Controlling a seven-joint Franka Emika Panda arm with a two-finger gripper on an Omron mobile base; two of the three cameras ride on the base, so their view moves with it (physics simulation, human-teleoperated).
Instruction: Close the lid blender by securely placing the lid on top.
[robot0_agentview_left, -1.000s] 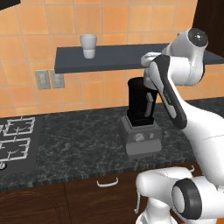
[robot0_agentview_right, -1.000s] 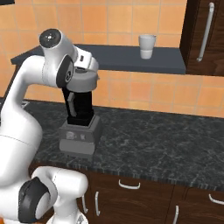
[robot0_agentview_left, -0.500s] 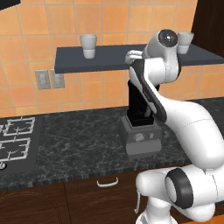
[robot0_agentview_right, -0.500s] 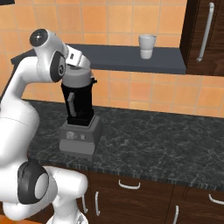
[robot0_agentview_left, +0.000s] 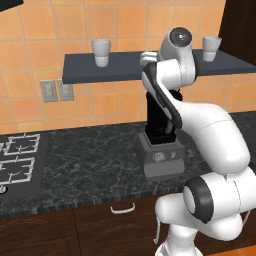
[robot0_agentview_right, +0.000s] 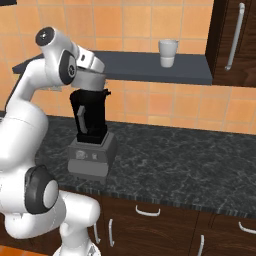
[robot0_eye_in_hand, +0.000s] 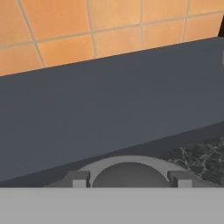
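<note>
The blender (robot0_agentview_left: 156, 125) (robot0_agentview_right: 89, 120) stands on the dark counter, a black jar on a boxy grey base with a front dial. The light-grey lid (robot0_agentview_right: 91, 81) is held just above the jar's mouth, right under my hand. My gripper (robot0_agentview_right: 90, 75) (robot0_eye_in_hand: 129, 178) points down over the jar, and its two fingers flank the lid (robot0_eye_in_hand: 129, 168), whose round rim curves between them. It appears shut on the lid. In the left base view my own arm hides the jar's top.
A dark wall shelf (robot0_agentview_right: 150, 65) (robot0_agentview_left: 100, 72) (robot0_eye_in_hand: 109, 100) runs close above the blender, carrying white cups (robot0_agentview_left: 101, 52) (robot0_agentview_left: 211, 48) (robot0_agentview_right: 168, 53). A stove (robot0_agentview_left: 15, 160) lies at the left. A dark cabinet (robot0_agentview_right: 235, 40) stands at the right.
The arm's upper joints have swung to the left while the hand has moved left and risen with the lid. The blender has not moved.
</note>
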